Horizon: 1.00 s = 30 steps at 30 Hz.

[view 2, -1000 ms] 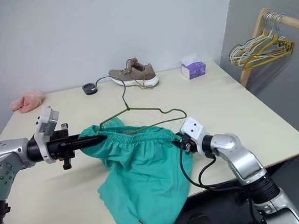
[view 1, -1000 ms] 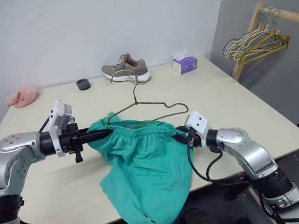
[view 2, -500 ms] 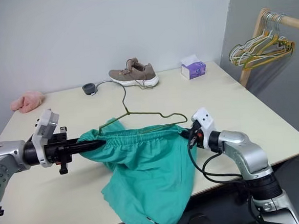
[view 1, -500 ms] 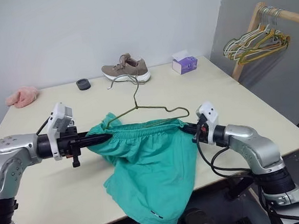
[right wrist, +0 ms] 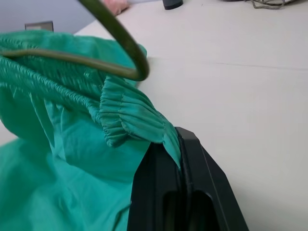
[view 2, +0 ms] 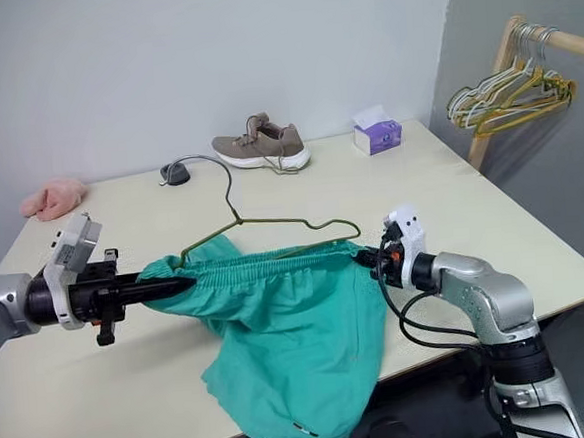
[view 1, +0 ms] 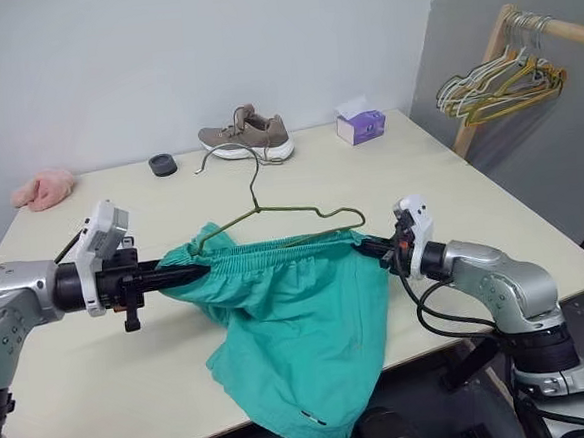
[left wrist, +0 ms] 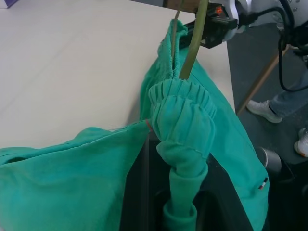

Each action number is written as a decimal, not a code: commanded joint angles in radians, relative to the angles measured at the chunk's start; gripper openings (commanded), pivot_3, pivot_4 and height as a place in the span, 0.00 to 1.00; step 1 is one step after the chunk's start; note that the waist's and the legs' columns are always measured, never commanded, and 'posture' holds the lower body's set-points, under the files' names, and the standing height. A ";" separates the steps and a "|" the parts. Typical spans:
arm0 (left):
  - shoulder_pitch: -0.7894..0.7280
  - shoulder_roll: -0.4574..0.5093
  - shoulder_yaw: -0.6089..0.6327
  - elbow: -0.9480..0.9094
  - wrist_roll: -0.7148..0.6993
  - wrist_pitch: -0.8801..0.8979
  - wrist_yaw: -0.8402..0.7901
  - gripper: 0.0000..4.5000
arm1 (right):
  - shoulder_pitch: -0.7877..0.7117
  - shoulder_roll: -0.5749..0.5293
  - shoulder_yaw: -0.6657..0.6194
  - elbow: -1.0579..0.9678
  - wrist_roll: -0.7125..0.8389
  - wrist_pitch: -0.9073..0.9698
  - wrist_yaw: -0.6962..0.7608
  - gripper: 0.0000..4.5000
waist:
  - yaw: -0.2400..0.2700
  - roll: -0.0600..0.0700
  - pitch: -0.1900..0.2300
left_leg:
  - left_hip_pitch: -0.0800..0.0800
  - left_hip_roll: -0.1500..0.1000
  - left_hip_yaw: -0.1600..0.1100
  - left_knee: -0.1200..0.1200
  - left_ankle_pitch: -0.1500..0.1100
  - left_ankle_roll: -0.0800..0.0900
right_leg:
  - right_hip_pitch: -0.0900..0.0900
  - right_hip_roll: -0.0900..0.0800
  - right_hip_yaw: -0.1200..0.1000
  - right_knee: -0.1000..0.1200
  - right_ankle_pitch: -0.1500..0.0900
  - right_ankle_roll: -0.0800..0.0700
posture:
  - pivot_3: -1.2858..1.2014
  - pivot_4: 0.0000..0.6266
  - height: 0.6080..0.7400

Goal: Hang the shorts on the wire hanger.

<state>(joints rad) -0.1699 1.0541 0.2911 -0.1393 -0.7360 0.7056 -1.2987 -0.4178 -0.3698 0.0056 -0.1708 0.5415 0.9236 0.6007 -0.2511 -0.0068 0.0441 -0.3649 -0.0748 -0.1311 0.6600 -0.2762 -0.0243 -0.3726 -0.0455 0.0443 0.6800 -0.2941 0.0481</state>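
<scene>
The teal shorts (view 1: 300, 329) hang off the table's front edge, with their waistband stretched taut between my two grippers. My left gripper (view 1: 198, 273) is shut on the bunched left end of the waistband (left wrist: 185, 110). My right gripper (view 1: 367, 244) is shut on the right end (right wrist: 130, 122), and the fabric runs between its black fingers (right wrist: 192, 192). The olive-green wire hanger (view 1: 272, 212) stands over the waistband with its hook toward the shoe. Its shoulders show above the fabric, and its lower part is hidden in the shorts. The hanger's bent end (right wrist: 120, 43) lies close to my right grip.
At the table's far side lie a brown shoe (view 1: 246, 137), a purple tissue box (view 1: 361, 126), a black round object (view 1: 163, 165) and a pink cloth (view 1: 42, 188). A wooden rack with white and yellow hangers (view 1: 503, 79) stands at the right. A person's legs (left wrist: 288, 103) stand beside the table.
My right gripper rolled, moved right and closed on the waistband's end, pulling the waistband straight. The hanger's hook swung left. The left gripper kept its grip.
</scene>
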 commanded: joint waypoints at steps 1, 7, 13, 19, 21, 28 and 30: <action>0.010 0.044 0.093 0.042 0.013 -0.025 -0.015 0.00 | -0.025 -0.023 -0.144 0.045 0.005 0.030 -0.099 0.01 | 0.001 0.001 0.001 | 0.000 0.000 0.000 0.000 0.000 0.000 | 0.000 0.000 0.000 0.000 0.000 0.000 | 0.41 0.00 1.00; 0.035 0.076 0.087 0.132 0.075 -0.115 -0.042 0.00 | -0.025 -0.057 -0.156 0.024 0.047 0.038 -0.099 0.01 | 0.002 0.002 0.001 | 0.000 0.000 0.000 0.000 0.000 0.000 | 0.000 0.000 0.000 0.000 0.000 0.000 | 0.41 0.00 1.00; 0.069 0.097 0.068 0.205 0.123 -0.203 -0.082 0.00 | -0.009 -0.077 -0.160 -0.006 0.075 0.040 -0.111 0.01 | 0.002 0.002 0.001 | 0.000 0.000 0.000 -0.001 0.000 0.000 | -0.001 0.000 0.000 0.000 0.000 0.000 | 0.40 0.00 1.00; 0.052 0.080 0.036 0.261 0.148 -0.259 -0.088 0.00 | 0.020 -0.133 -0.100 -0.051 0.055 0.004 -0.058 0.01 | 0.002 0.003 0.002 | 0.000 0.000 0.000 -0.001 0.000 0.000 | 0.000 0.000 0.000 0.000 0.000 0.000 | 0.40 0.00 1.00; 0.037 0.063 0.022 0.262 0.138 -0.260 -0.080 0.00 | 0.048 -0.187 -0.020 -0.106 0.040 -0.018 0.009 0.01 | 0.004 0.003 0.002 | 0.000 0.000 0.000 -0.001 0.000 0.000 | 0.000 0.000 0.000 -0.001 -0.001 0.002 | 0.40 0.00 1.00; 0.025 -0.008 -0.025 0.103 0.061 -0.178 -0.054 0.00 | 0.110 -0.343 0.229 -0.249 -0.073 -0.140 0.139 0.10 | 0.003 0.002 0.002 | -0.001 0.000 0.001 -0.001 0.000 0.000 | 0.000 0.000 0.000 -0.001 -0.003 0.005 | 0.40 0.00 1.00; 0.016 -0.023 -0.031 0.061 0.043 -0.145 -0.039 0.00 | 0.121 -0.380 0.255 -0.268 -0.096 -0.165 0.173 0.22 | 0.003 0.001 0.002 | -0.001 0.000 0.001 0.000 0.000 0.000 | 0.000 0.000 0.000 -0.002 -0.003 0.005 | 0.40 0.00 1.00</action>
<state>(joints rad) -0.1301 1.0314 0.2439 -0.0346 -0.6641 0.5403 -1.3535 -0.2899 -0.7404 0.2577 -0.3975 0.4735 0.7980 0.7438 -0.2480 -0.0056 0.0459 -0.3660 -0.0745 -0.1305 0.6600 -0.2765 -0.0240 -0.3726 -0.0459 0.0440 0.6785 -0.2975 0.0533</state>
